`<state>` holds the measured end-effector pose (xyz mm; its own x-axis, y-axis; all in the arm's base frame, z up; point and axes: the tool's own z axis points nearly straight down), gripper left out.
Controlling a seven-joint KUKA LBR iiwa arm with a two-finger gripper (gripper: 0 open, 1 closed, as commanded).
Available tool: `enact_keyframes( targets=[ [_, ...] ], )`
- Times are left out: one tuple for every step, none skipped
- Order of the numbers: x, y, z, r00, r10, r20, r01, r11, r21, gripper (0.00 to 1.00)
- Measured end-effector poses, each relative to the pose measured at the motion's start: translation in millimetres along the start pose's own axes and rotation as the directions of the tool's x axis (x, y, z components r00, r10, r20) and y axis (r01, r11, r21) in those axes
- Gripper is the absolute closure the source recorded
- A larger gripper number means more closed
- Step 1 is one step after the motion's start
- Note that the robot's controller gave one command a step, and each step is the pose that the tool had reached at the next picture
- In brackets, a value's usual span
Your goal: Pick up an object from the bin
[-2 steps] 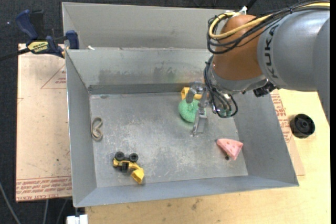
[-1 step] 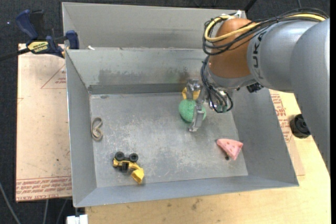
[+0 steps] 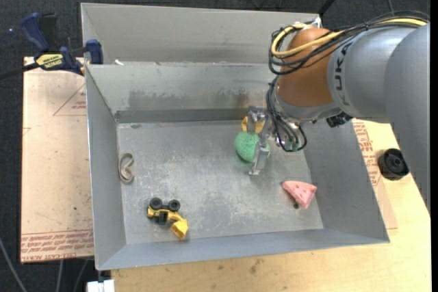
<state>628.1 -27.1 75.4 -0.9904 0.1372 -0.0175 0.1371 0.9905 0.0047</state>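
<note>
- While the gripper [image 3: 256, 162] is hanging low over the floor of the bin [image 3: 102, 147], I am watching a green rounded lump [image 3: 244, 146] that is sitting right against it, on the side away from the arm.
- I cannot tell whether the gripper is open or closed, and I cannot tell whether the lump is inside its grasp or only beside it.
- I am judging that the grasp is the step in hand. To do it well I am wanting the lump centred under the gripper before any squeeze, since a rounded thing is likely to roll or squirt out sideways.
- I am planning a gentle close and then a straight vertical lift, as the bin's sloping back wall is rising close behind the gripper.
- Near the gripper, toward the front wall and the arm's side, a pink wedge [image 3: 299, 193] is lying apart from the lump, so I am expecting it to stay out of the way.
- Well apart, far from the arm toward the front corner, a yellow and black toy vehicle [image 3: 166, 213] is lying.
- Farthest off, by the side wall, a small grey-brown loop [image 3: 126, 167] is resting.
</note>
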Motion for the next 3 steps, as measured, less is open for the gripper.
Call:
enact_keyframes(
  targets=[
    [-1.4,-2.6,0.9,0.997,0.073,-0.005,-0.073,0.997,0.000,0.00],
    [-4.1,0.7,-4.3,1.000,0.001,0.014,-0.001,1.000,-0.002,1.00],
    [-4.1,0.7,-4.3,1.000,0.001,0.014,-0.001,1.000,-0.002,1.00]
  ],
)
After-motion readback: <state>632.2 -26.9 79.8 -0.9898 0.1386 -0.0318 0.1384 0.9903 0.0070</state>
